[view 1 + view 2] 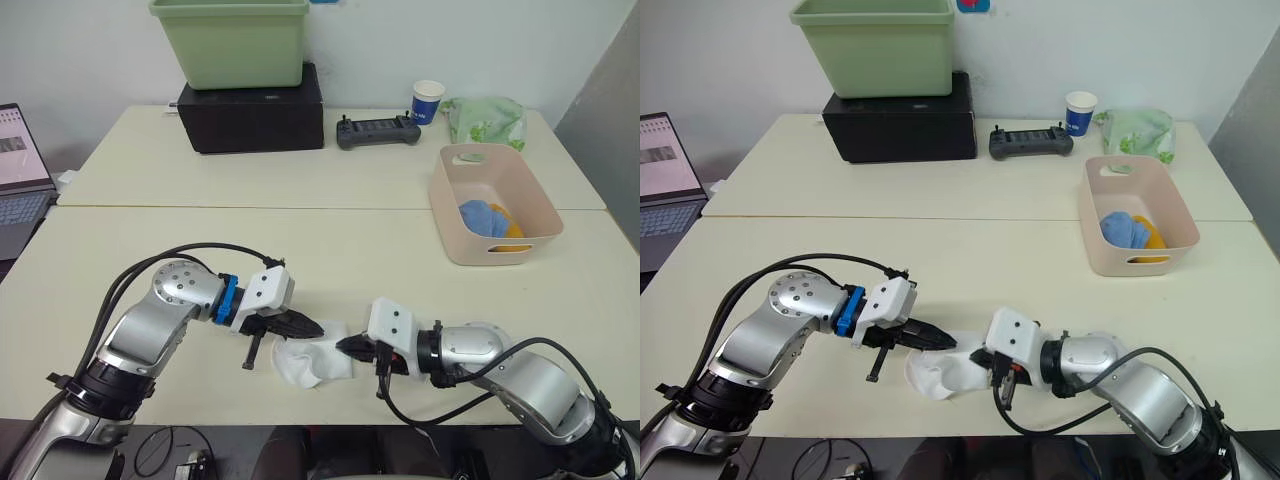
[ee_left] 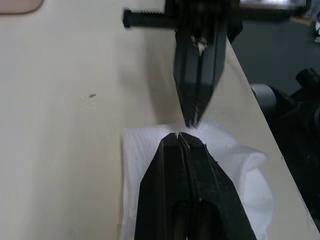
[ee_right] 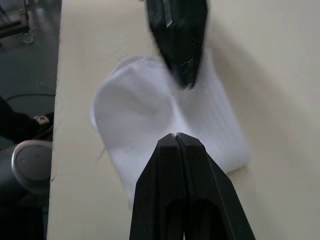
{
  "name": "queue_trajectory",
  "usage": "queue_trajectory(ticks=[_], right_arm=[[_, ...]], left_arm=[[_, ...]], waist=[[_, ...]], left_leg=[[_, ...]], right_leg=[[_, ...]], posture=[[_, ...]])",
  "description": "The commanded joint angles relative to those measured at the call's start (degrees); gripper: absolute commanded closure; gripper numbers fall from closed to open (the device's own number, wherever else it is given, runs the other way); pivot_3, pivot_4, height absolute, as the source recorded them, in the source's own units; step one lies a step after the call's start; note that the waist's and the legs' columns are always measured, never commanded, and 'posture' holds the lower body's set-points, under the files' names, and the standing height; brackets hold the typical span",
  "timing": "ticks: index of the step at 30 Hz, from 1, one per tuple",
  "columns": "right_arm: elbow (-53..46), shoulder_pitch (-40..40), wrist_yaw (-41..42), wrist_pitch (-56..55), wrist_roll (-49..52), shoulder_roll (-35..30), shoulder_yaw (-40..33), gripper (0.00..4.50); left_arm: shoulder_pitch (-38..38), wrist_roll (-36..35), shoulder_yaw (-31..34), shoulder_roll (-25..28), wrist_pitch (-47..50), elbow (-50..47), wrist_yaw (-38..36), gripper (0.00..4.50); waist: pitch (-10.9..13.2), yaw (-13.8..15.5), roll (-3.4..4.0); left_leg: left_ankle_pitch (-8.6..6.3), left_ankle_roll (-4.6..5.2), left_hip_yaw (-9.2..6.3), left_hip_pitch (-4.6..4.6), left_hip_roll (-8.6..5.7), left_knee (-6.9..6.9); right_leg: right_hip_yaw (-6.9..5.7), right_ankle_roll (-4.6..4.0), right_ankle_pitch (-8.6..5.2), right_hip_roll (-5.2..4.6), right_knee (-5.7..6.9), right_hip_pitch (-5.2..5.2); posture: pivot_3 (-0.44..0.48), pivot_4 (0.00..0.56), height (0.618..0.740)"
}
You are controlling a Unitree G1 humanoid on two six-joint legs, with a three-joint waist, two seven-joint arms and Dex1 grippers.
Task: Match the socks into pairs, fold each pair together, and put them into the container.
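The white socks (image 1: 315, 362) are lying at the near edge of the table (image 1: 330, 250), bunched together between the two grippers. The left gripper (image 1: 305, 326) is reaching in from the left with its fingers pressed together, tips held in the air above the upper middle of the fabric; the right gripper (image 1: 352, 346) is coming from the right, its fingers likewise pressed together at the socks' right edge. The wrist views are showing both fingertip pairs closed, tips almost meeting over the white cloth, but whether any fabric is pinched between them I cannot tell. Both arms are moving above the pair, not pressing on it. The container (image 1: 455, 235) is sitting well apart on the far right, already holding a blue bundle (image 1: 484, 217) and an orange bundle (image 1: 512, 232), so the white pair looks like the last one left to go in.
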Motion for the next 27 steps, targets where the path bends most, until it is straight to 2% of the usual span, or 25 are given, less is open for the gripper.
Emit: queue_trajectory(ticks=[1, 7, 10, 12, 17, 20, 22, 27], right_arm=[[1.32, -1.08, -2.13, -0.73, -2.29, 1.91, -0.39, 4.46], [7.69, -2.60, -5.91, -1.50, -7.39, 7.54, 2.25, 4.46], [10.76, -2.69, -7.12, -1.37, -10.61, 7.86, 3.54, 4.46], [11.20, -2.29, -7.42, -2.68, -11.88, 7.52, 2.76, 4.46], [5.69, 0.52, -1.83, -7.21, -5.64, 7.04, -3.88, 4.46], [3.61, 0.97, 1.67, -6.97, -3.44, 5.73, -4.23, 4.46], [3.48, 0.77, 3.24, -7.05, -3.14, 5.10, -3.29, 4.46], [6.22, 0.47, 7.50, -11.80, -9.08, 1.30, 4.35, 4.46]], left_arm=[[1.25, 3.05, -1.11, 1.63, -4.41, 1.74, -0.57, 4.50], [1.63, 7.50, -1.94, 4.61, -11.16, 6.43, -1.81, 4.50], [1.21, 10.44, -2.48, 4.95, -15.62, 9.15, -1.10, 4.50], [1.02, 9.72, -1.85, 4.46, -14.71, 9.09, -0.63, 4.50], [-0.09, 3.15, 1.23, 4.55, -7.02, 4.34, -1.34, 4.50], [0.38, 1.70, 1.68, 5.61, -4.69, 1.58, -2.01, 4.50], [0.92, 1.08, 1.86, 5.77, -3.24, 0.79, -1.37, 4.50], [3.97, 4.25, 1.01, 5.09, -5.96, 4.26, 1.24, 4.50]], waist=[[0.00, -0.04, 0.00], [0.02, -0.03, 0.03], [0.02, 0.01, 0.03], [0.02, 0.02, 0.03], [0.04, -0.01, 0.02], [0.06, -0.16, 0.02], [0.06, -0.17, 0.02], [0.07, -0.17, 0.03]], left_leg=[[0.00, 0.00, -0.01, 0.00, 0.00, 0.00], [0.00, 0.00, 0.00, 0.01, 0.00, -0.01], [0.00, 0.00, 0.01, 0.01, -0.01, -0.01], [0.00, 0.00, 0.01, 0.02, -0.02, 0.00], [0.00, 0.00, 0.00, 0.01, -0.01, 0.00], [0.00, 0.00, -0.01, 0.00, 0.00, 0.00], [0.00, 0.01, -0.01, 0.00, 0.00, -0.01], [0.00, 0.01, 0.00, 0.02, 0.00, 0.00]], right_leg=[[-0.01, 0.00, 0.00, 0.00, 0.00, 0.00], [0.01, 0.00, 0.00, 0.00, 0.01, -0.02], [0.00, 0.00, 0.00, -0.01, 0.00, -0.01], [0.01, 0.00, 0.00, -0.02, 0.01, -0.01], [-0.01, 0.00, 0.00, -0.01, 0.02, -0.01], [-0.01, 0.00, 0.00, -0.01, 0.02, -0.02], [-0.01, 0.00, 0.00, 0.00, 0.02, -0.01], [0.00, 0.00, 0.00, 0.00, 0.02, -0.01]], posture=[[0.000, 0.150, 0.725], [0.000, 0.150, 0.725], [0.000, 0.150, 0.725], [0.000, 0.150, 0.725], [0.000, 0.150, 0.725], [0.000, 0.150, 0.725], [0.000, 0.150, 0.725], [0.000, 0.150, 0.725]])
